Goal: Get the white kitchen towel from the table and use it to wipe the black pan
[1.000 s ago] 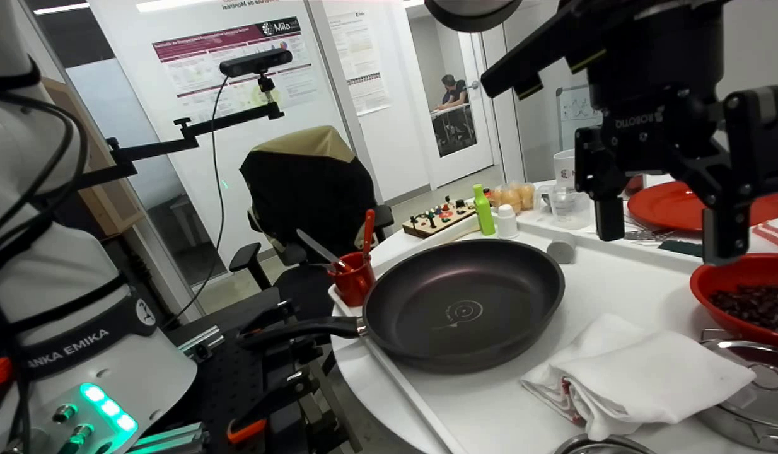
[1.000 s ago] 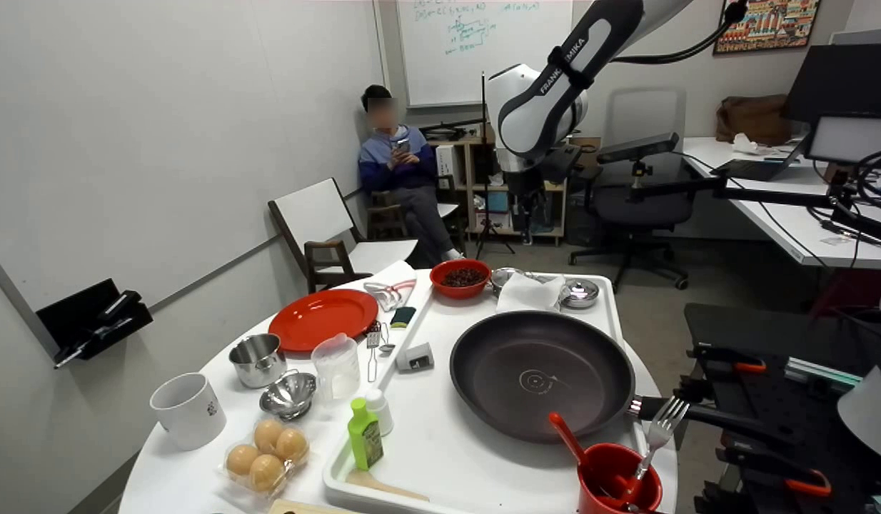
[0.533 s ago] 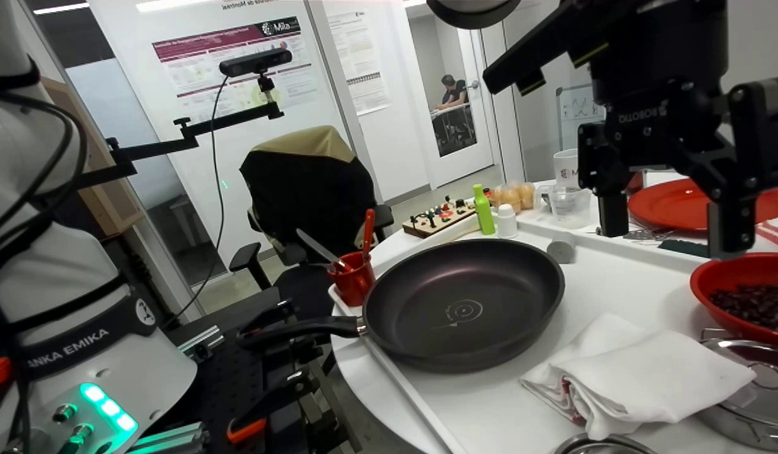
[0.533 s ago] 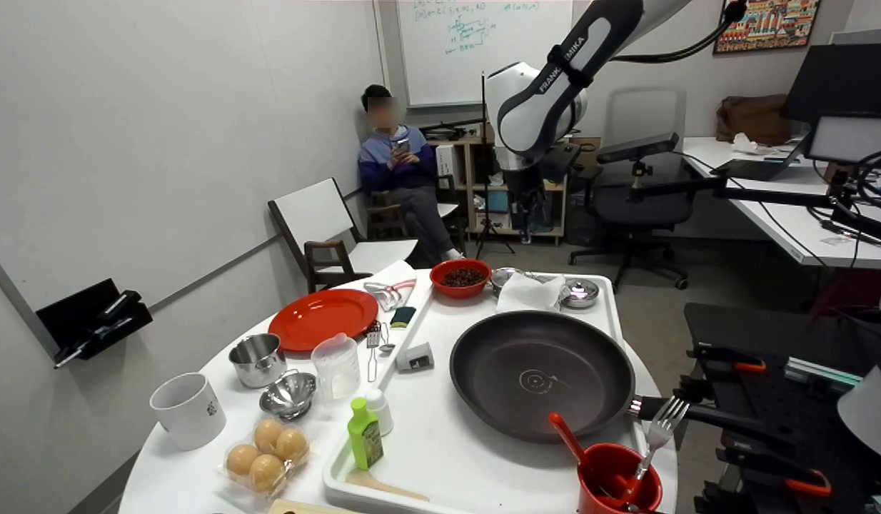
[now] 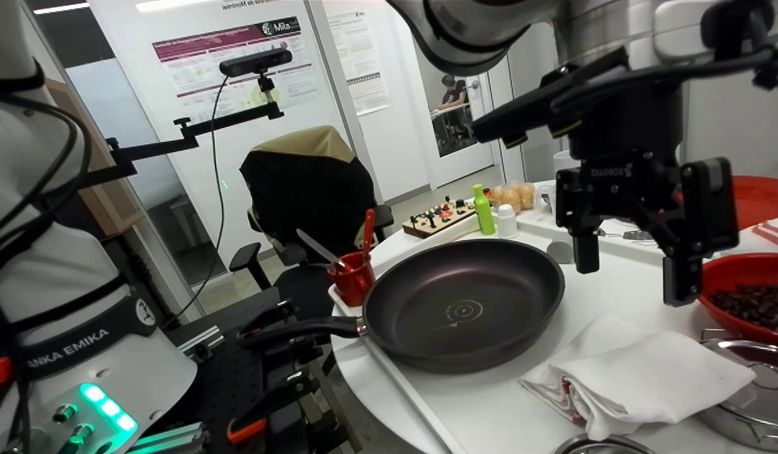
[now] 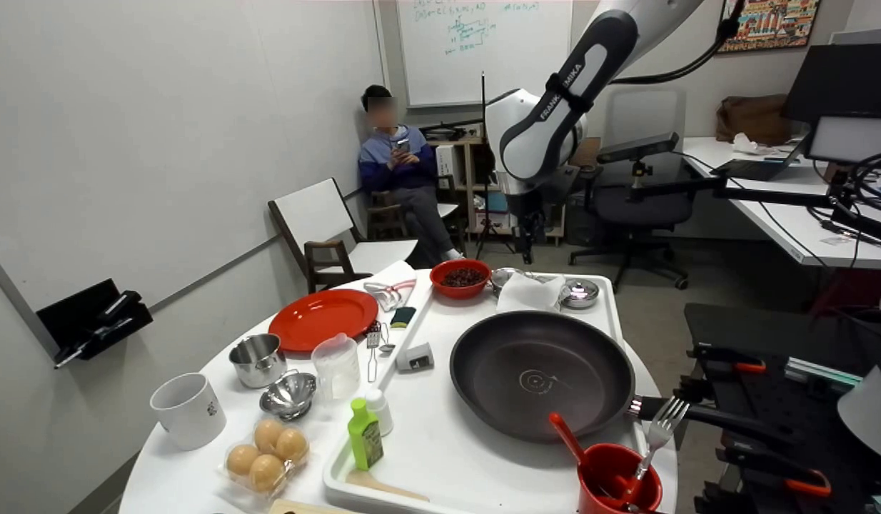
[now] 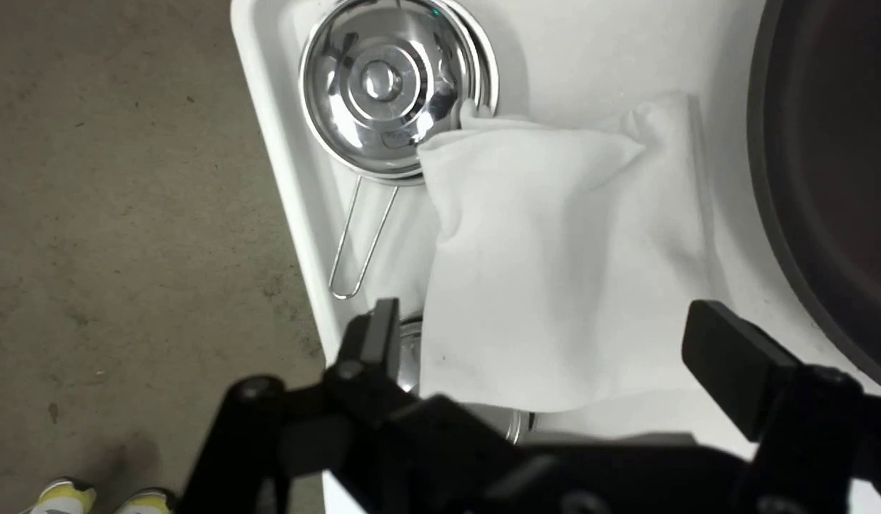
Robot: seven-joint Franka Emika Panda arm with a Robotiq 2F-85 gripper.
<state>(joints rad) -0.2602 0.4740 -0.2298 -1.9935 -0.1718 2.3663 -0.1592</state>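
In an exterior view, on tray (image 6: 447, 464) on worktop (image 6: 169, 478): pan (image 6: 512, 378) lower right of centre, towel (image 6: 530, 294) behind, bowl (image 6: 462, 292) left of towel; cup (image 6: 587, 502) at bottom edge.

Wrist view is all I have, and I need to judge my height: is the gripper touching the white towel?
Observer: No; in an exterior view the gripper hangs above the white towel, with a visible gap between them.
Operator: Thanks. My picture cuts off the black pan; how does the rest of it lie?
Observer: In both exterior views its handle sticks out past the edge of the table.
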